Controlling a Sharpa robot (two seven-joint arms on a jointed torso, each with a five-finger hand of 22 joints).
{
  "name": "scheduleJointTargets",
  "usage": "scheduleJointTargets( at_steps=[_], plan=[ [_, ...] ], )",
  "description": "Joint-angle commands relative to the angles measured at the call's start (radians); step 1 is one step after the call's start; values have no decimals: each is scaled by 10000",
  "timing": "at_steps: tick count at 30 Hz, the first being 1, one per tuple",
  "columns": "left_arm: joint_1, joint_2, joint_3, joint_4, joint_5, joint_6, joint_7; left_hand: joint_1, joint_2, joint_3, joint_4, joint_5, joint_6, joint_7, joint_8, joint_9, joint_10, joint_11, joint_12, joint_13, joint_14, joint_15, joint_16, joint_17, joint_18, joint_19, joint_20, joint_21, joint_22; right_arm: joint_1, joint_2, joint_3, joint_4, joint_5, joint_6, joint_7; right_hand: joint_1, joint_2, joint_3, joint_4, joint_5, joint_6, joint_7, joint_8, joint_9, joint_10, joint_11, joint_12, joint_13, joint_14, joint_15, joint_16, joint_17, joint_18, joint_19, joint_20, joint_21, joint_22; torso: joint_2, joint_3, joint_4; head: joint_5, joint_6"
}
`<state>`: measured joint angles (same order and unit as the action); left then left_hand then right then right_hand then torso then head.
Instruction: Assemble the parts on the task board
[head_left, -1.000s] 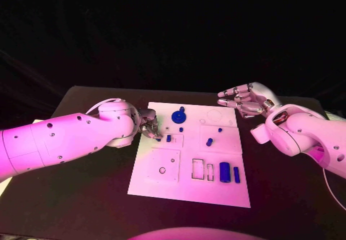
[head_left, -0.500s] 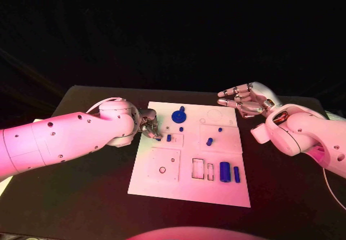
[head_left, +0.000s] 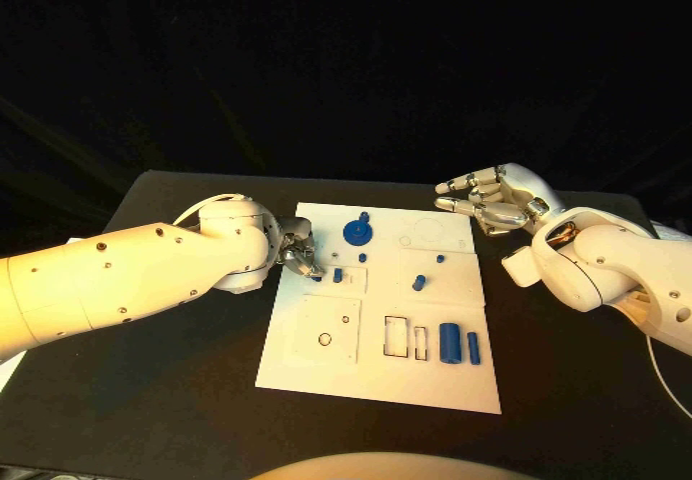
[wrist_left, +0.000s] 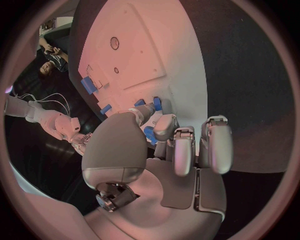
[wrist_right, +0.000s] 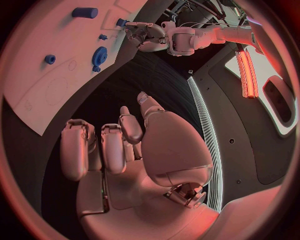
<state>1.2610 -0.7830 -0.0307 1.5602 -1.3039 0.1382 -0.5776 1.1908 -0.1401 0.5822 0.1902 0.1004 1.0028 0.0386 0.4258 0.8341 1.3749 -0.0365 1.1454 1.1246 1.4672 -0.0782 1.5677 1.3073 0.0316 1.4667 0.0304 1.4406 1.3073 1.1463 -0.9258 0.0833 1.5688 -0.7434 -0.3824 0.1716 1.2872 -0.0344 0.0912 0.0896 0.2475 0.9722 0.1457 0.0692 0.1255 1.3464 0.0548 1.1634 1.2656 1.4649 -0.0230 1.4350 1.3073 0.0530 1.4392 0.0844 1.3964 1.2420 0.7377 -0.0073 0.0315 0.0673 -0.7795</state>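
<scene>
The white task board (head_left: 378, 372) lies in the middle of the table. My left hand (head_left: 300, 255) is low at its left edge and pinches a small blue part (wrist_left: 150, 135) between thumb and a finger. Just beyond the fingertips a short blue peg (head_left: 338, 275) stands on the board. A blue gear (head_left: 356, 235) sits near the far edge, and small blue pegs (head_left: 418, 283) are mid-board. A blue cylinder (head_left: 450, 343) and a thin blue bar (head_left: 473, 347) lie near the right edge. My right hand (head_left: 490, 200) hovers off the far right corner, fingers loosely bent, holding nothing.
The board has empty rectangular slots (head_left: 395, 337) and a square plate with round holes (head_left: 329, 333) in its near half. Black table (head_left: 159, 400) surrounds the board on every side, with bare room to the left and in front.
</scene>
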Motion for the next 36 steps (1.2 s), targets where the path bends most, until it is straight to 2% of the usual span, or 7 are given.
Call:
scheduleJointTargets(
  at_steps=[1, 9, 16, 23, 30, 36],
  plan=[
    [-18, 49, -18, -26, 173, 162, -201, -120, -83, -173, 60, -26, 168, -77, 19, -20, 75, 10, 72, 24, 1036, -68, 31, 2635, 81, 250, -30, 36, 1185, -6, -9, 2, 32, -53, 86, 40, 6, 21, -15, -50, -37, 43, -1, 11, -16, -47, 17, -35, -8, 572, 14, -42, 456, 135, -56, -34, -35, -15, -1, -1, -2, 2, -6],
    [-15, 134, -18, -123, 183, 250, -364, -192, -185, -445, 196, -11, 263, -112, 25, -38, 90, -20, 88, 34, 1036, -96, 31, 2635, 72, 274, -56, 62, 1224, -2, -49, 2, 73, -53, 57, 18, -10, 26, -25, -40, -52, 45, -1, 12, -16, -44, 16, -32, -11, 572, 14, -49, 450, 134, -51, -34, -35, -10, 1, 7, -11, 17, -35],
    [-15, 188, -18, -159, 184, 215, -416, -298, -249, -729, 381, 17, 376, -145, 33, -60, 131, -50, 132, 73, 1036, -123, 31, 2635, 58, 308, -81, 102, 1280, -1, -67, 2, 91, -53, 49, 1, -12, 26, -27, -39, -51, 46, -2, 12, -16, -48, 16, -40, -17, 570, 14, -56, 440, 134, -52, -34, -37, -13, 4, -5, -2, 14, -48],
    [-13, 200, -18, -189, 184, 135, -505, -467, -199, -958, 632, 61, 487, -171, 41, -81, 184, -72, 189, 124, 1036, -142, 31, 2635, 37, 355, -100, 166, 1361, 3, -63, 2, 116, -53, 42, -30, -16, 27, -29, -37, -48, 46, -2, 12, -16, -48, 16, -39, -17, 570, 14, -59, 437, 135, -53, -34, -40, -18, 0, 0, -23, -8, -46],
    [-11, 225, -17, -203, 184, 159, -554, -578, -311, -1198, 774, 114, 566, -201, 63, -79, 233, -96, 247, 178, 1036, -161, 31, 2635, 22, 392, -118, 216, 1424, 5, -66, 2, 119, -53, 52, -41, -20, 28, -31, -35, -44, 47, -2, 12, -16, -49, 16, -42, -20, 570, 14, -59, 438, 136, -55, -35, -43, -23, 1, -9, 6, -32, -79],
    [-11, 250, -17, -226, 184, 174, -599, -661, -377, -1350, 878, 162, 606, -211, 65, -86, 245, -106, 245, 173, 1036, -171, 31, 2635, 21, 397, -128, 218, 1432, 6, -66, 2, 124, -53, 57, -44, -32, 28, -38, -27, -32, 49, -2, 13, -16, -50, 16, -45, -24, 570, 14, -62, 434, 136, -53, -35, -43, -22, -4, -6, 5, -36, -84]
  ],
)
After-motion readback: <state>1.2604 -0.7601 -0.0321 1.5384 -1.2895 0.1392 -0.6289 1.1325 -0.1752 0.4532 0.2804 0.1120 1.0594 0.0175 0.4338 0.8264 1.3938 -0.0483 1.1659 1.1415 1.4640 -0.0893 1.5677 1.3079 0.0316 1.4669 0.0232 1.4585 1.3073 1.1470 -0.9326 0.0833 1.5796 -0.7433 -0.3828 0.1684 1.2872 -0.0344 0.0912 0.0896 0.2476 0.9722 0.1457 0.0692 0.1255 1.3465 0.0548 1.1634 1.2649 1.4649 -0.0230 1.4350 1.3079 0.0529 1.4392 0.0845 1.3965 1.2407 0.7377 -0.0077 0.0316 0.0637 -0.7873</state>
